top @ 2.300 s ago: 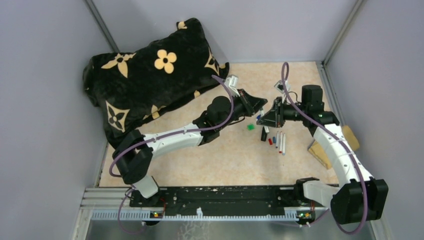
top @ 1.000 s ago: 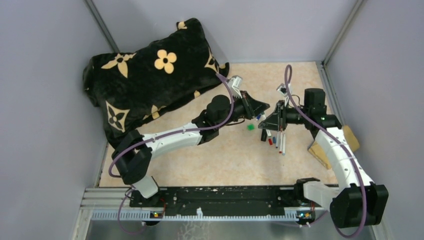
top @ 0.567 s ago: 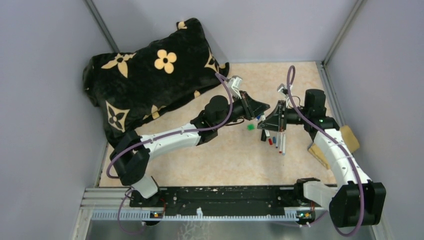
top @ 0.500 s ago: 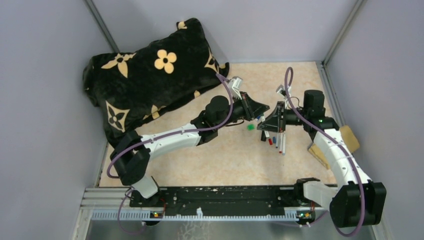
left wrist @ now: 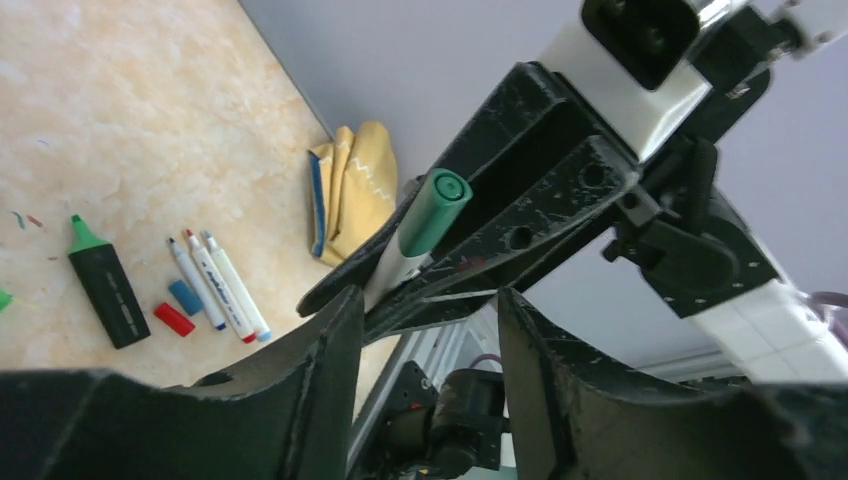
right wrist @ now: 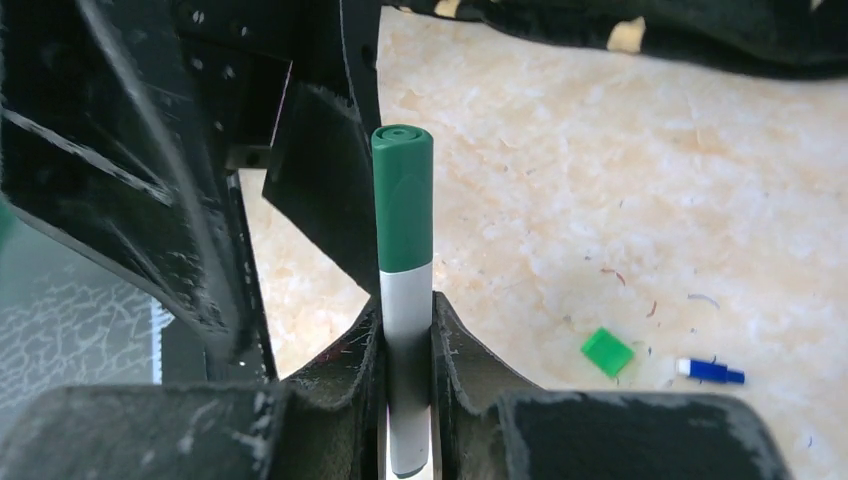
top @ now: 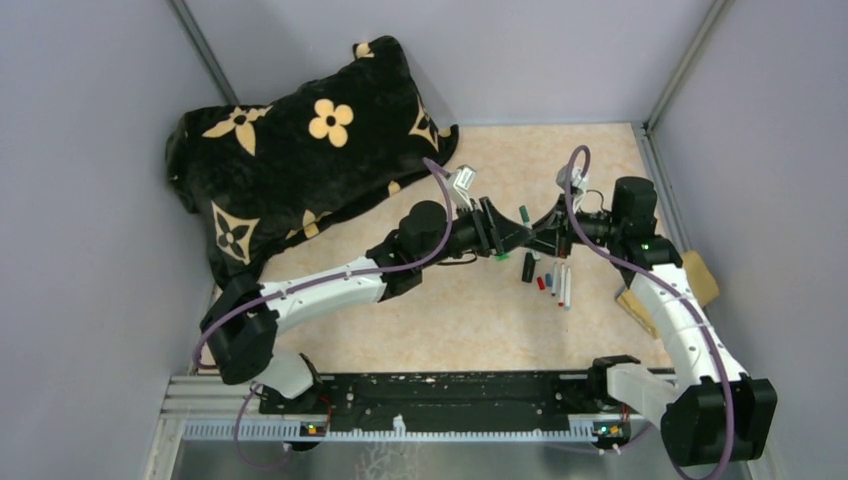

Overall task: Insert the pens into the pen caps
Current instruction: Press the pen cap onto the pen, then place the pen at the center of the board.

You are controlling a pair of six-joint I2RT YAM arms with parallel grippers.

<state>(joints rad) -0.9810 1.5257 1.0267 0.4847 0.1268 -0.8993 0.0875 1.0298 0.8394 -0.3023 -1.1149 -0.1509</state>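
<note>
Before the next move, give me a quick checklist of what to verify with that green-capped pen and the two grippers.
1. Green cap seated on the pen: ok, no gap showing at the white barrel.
2. Right gripper shut on the pen: ok.
3. Left gripper clear of the cap: ok, fingers open on either side, not touching.
4. Room for the two grippers to pull apart: cannot tell, they overlap from above.
5. Other pens capped: not ok. The black marker and white pens lie uncapped, with the red cap and blue cap loose beside them.
</note>
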